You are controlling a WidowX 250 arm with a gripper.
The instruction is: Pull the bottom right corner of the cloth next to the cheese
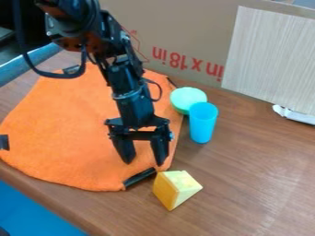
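My gripper (144,162) hangs above the lower right part of the orange cloth (67,124), its two fingers apart with nothing visible between them. The cloth lies spread on the wooden table. A black clip or strip (139,177) marks its lower right corner, just below and between the fingertips. Right beside that corner sits the yellow cheese wedge (175,188); whether the two touch I cannot tell.
A blue cup (202,122) stands right of the gripper, with a green round object (187,99) behind it. Cardboard (178,27) and a pale panel (271,55) rise at the back of the table (258,184). Another black piece (4,142) is at the cloth's left edge.
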